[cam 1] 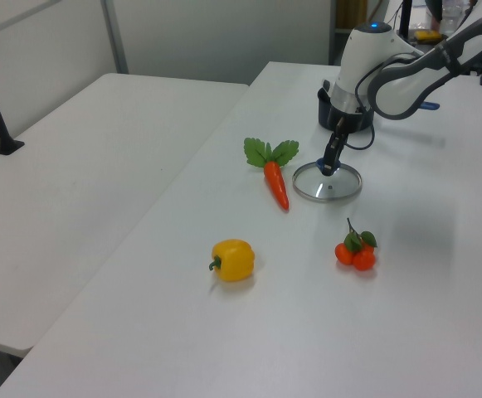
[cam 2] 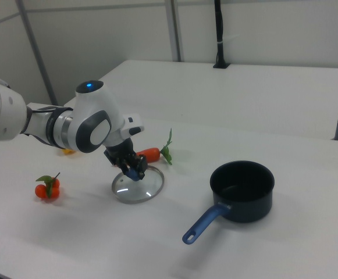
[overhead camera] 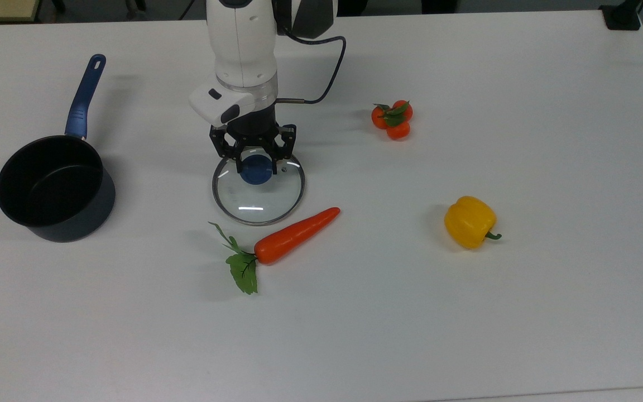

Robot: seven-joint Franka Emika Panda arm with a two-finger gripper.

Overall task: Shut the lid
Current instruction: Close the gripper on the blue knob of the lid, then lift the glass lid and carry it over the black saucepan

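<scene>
So your gripper [overhead camera: 257, 166] has its two black fingers [overhead camera: 239, 163] pinched in on the blue knob [overhead camera: 255, 173] of the lid [overhead camera: 258, 188], one on each side of it in the top view, and it looks like a proper grasp on that knob. The lid [cam 1: 328, 182] itself sits flat on the white table [overhead camera: 466, 312], clear glass with a metal rim, near the middle of the tabletop and well apart from the saucepan [overhead camera: 53, 187], which is way over at the top view's left with its blue handle pointing toward the top view's far edge. From the fingers up, the wrist comes almost straight down on the lid in the top view, a bit tilted in the right view [cam 2: 135, 172], with a white box on its side and a black cable [overhead camera: 330, 78] looping off it. The big white arm [cam 2: 70, 125] bends back toward the right view's left and has a small blue light on top of the joint. Just beside the lid's rim there's a toy carrot [overhead camera: 291, 237] with green leaves, close but I can't tell if it's touching. Further toward the top view's right you've got a bunch of small orange fruits [overhead camera: 392, 119] and a yellow bell pepper [overhead camera: 469, 221], both well apart from the lid. No readable writing or logos anywhere on the arm or the pan that I can make out
</scene>
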